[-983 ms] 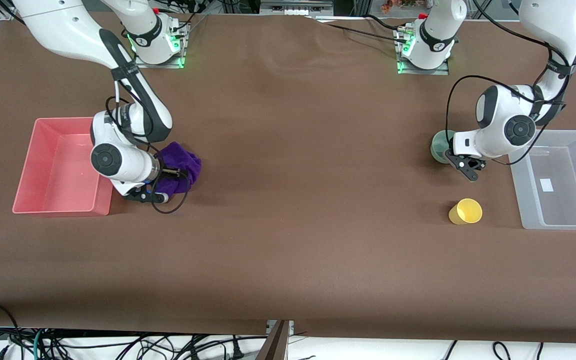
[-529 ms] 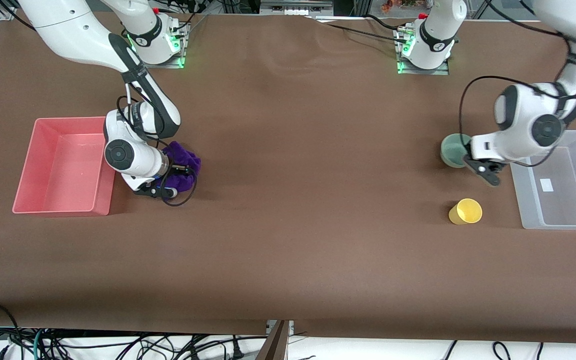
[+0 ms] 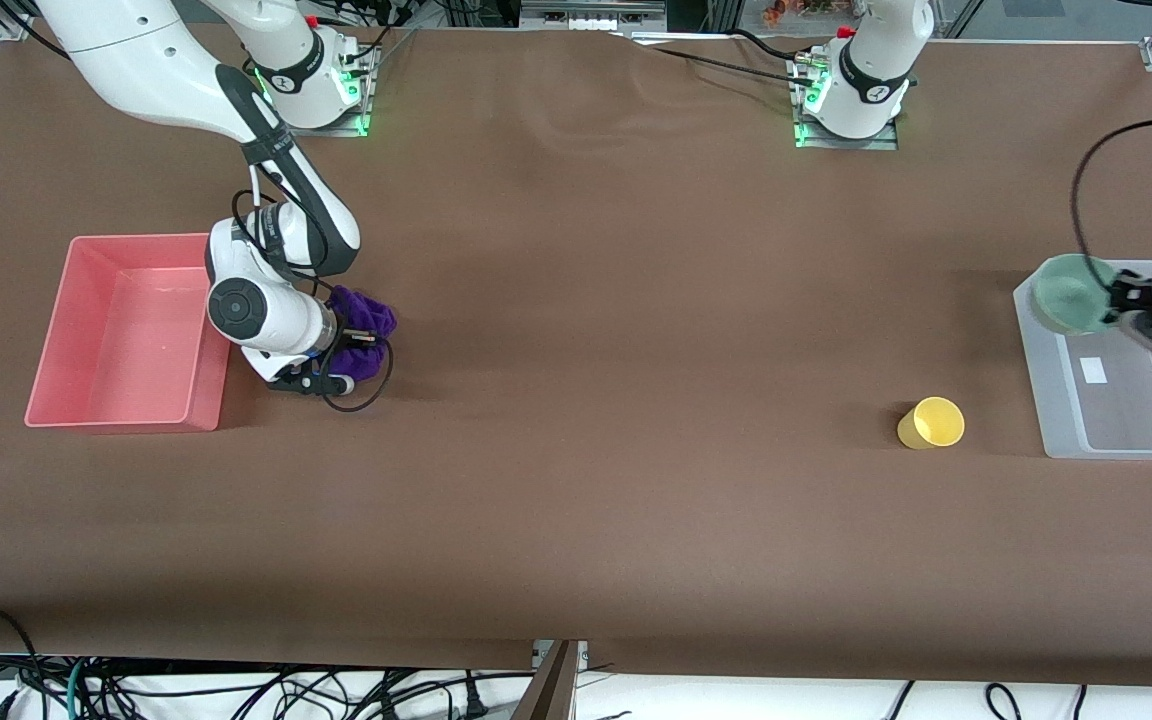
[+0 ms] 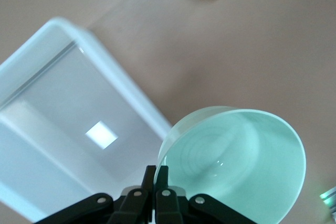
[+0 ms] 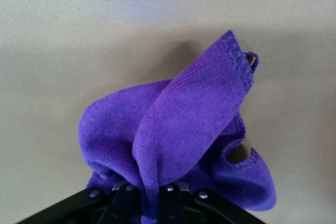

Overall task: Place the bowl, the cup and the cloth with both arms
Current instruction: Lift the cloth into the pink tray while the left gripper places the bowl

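Sage-green and smooth, the small round bowl [image 3: 1069, 292], pinched at its rim by the left gripper [image 4: 156, 183], has swung from the open table to over the clear plastic bin's [image 3: 1116, 440] corner, nearly ready to drop, while the right gripper [image 5: 142, 188] has bunched and clamped the deep purple fabric cloth [image 3: 364, 335] beside the pink tray [image 3: 46, 375].

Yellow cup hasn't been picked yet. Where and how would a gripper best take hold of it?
Probably by the rim. The cup lies tipped on the table, mouth toward the front camera, so one finger could slip inside and one outside, as the left gripper pinches the bowl.
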{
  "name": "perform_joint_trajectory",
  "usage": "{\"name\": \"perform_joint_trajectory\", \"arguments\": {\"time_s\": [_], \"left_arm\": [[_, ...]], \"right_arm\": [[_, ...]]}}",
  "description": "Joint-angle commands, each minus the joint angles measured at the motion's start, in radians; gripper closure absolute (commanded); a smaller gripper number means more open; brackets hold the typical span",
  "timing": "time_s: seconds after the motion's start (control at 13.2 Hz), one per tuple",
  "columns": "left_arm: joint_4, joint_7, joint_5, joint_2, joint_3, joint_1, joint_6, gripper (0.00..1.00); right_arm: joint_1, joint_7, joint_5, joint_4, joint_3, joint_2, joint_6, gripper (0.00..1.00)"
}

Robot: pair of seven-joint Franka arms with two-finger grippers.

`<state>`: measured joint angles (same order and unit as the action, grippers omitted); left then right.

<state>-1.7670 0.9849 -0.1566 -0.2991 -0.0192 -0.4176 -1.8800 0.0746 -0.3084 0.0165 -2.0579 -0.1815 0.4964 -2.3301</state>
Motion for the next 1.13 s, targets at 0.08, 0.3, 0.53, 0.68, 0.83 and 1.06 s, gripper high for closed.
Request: {"name": "perform_joint_trajectory", "arguments": {"time_s": [0.08, 0.3, 0.53, 0.68, 0.83, 1.06], "left_arm": [[0.227, 0.095, -0.001, -0.294, -0.01, -0.119, -0.086, 1.0], [0.218, 0.109, 0.005, -0.406, -0.012, -0.181, -0.221, 1.0], [0.222, 0.109, 0.003, -0.416, -0.012, -0.184, -0.229, 0.14], [0.228, 0.119, 0.0, -0.356, -0.019, -0.179, -0.176, 0.0], [0.25, 0.12, 0.014, -0.27, -0.025, -0.147, -0.057, 0.0], [0.358, 0.084, 0.014, -0.218, -0.091, -0.081, 0.152, 0.0]], "right_arm": [[-0.013, 0.029, 0.011, 0.074, -0.004, -0.045, 0.148, 1.0], [-0.027, 0.096, 0.011, 0.275, 0.023, -0.065, 0.453, 1.0], [-0.032, 0.297, 0.011, 0.458, 0.132, -0.081, 0.765, 1.0], [-0.032, 0.464, 0.02, 0.486, 0.254, -0.093, 0.84, 1.0], [-0.035, 0.639, 0.04, 0.476, 0.365, -0.087, 0.835, 1.0], [-0.068, 0.724, 0.083, 0.42, 0.404, -0.076, 0.786, 1.0]]}}
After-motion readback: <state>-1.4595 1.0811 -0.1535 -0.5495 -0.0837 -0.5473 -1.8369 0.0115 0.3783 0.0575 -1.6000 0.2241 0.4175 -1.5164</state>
